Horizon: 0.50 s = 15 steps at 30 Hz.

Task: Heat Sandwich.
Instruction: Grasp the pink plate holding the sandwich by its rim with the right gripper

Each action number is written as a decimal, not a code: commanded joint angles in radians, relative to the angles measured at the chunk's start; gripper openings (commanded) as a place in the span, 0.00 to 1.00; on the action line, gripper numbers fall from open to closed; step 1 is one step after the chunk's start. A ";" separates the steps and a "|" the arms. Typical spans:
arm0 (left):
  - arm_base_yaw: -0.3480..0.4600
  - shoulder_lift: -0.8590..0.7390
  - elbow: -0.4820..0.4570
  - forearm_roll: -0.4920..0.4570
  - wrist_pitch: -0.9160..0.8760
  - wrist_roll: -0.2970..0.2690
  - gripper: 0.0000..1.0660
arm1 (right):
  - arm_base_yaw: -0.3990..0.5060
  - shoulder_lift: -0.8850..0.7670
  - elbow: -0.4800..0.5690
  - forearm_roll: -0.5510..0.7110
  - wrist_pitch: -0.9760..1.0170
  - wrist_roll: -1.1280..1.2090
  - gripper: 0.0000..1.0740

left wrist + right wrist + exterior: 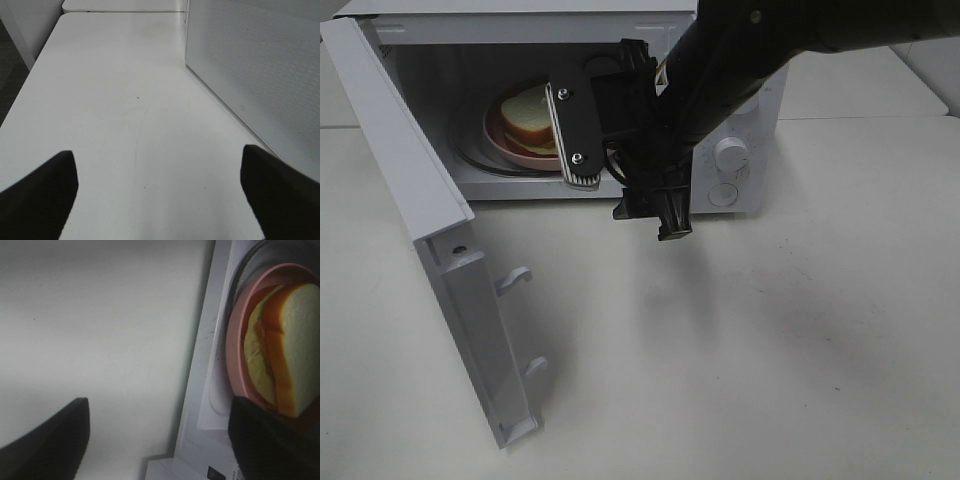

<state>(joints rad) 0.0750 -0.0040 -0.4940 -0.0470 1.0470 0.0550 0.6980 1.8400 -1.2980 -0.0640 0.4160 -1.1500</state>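
Observation:
The sandwich [530, 112], white bread with tan crust and yellow-green filling, lies on a round pink plate [500, 135] inside the open microwave [745, 105]. The right wrist view shows the sandwich [292, 350] close up, on the plate [235, 340] just past the microwave's front sill. My right gripper [620, 172] hangs in front of the oven opening, open, jaws wide with nothing between them [160, 440]. My left gripper [157, 195] is open over the bare table, off to the side of the microwave; it does not show in the high view.
The microwave door [420, 200] swings out to the left, its latch hooks [515, 280] sticking out. Its perforated panel [250, 60] stands close beside my left gripper. Two knobs [730, 155] sit on the oven's right front. The white table [770, 350] spreads in front.

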 commanded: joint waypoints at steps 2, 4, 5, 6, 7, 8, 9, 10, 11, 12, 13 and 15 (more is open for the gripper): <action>0.001 -0.016 0.002 -0.006 -0.009 0.000 0.76 | 0.004 0.065 -0.063 -0.006 0.023 0.005 0.70; 0.001 -0.016 0.002 -0.006 -0.009 0.000 0.76 | 0.004 0.097 -0.103 -0.006 0.023 0.013 0.70; 0.001 -0.016 0.002 -0.006 -0.009 0.000 0.76 | 0.004 0.097 -0.103 -0.006 0.023 0.013 0.70; 0.001 -0.016 0.002 -0.006 -0.009 0.000 0.76 | 0.004 0.109 -0.117 -0.006 0.023 0.019 0.70; 0.001 -0.016 0.002 -0.006 -0.009 0.000 0.76 | 0.004 0.120 -0.130 -0.006 0.023 0.028 0.70; 0.001 -0.016 0.002 -0.006 -0.009 0.000 0.76 | 0.003 0.146 -0.160 -0.009 0.028 0.045 0.70; 0.001 -0.016 0.002 -0.006 -0.009 0.000 0.76 | 0.001 0.162 -0.179 -0.013 0.036 0.050 0.70; 0.001 -0.016 0.002 -0.006 -0.009 0.000 0.76 | 0.001 0.162 -0.179 -0.013 0.036 0.050 0.70; 0.001 -0.016 0.002 -0.006 -0.009 0.000 0.76 | 0.001 0.179 -0.198 -0.020 0.046 0.057 0.70; 0.001 -0.016 0.002 -0.006 -0.009 0.000 0.76 | 0.001 0.195 -0.219 -0.031 0.054 0.066 0.70; 0.001 -0.016 0.002 -0.006 -0.009 0.000 0.76 | 0.001 0.227 -0.259 -0.054 0.072 0.094 0.70; 0.001 -0.016 0.002 -0.006 -0.009 0.000 0.76 | 0.000 0.239 -0.275 -0.060 0.078 0.105 0.70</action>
<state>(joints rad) 0.0750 -0.0040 -0.4940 -0.0470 1.0470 0.0550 0.6980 2.0610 -1.5440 -0.1070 0.4740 -1.0740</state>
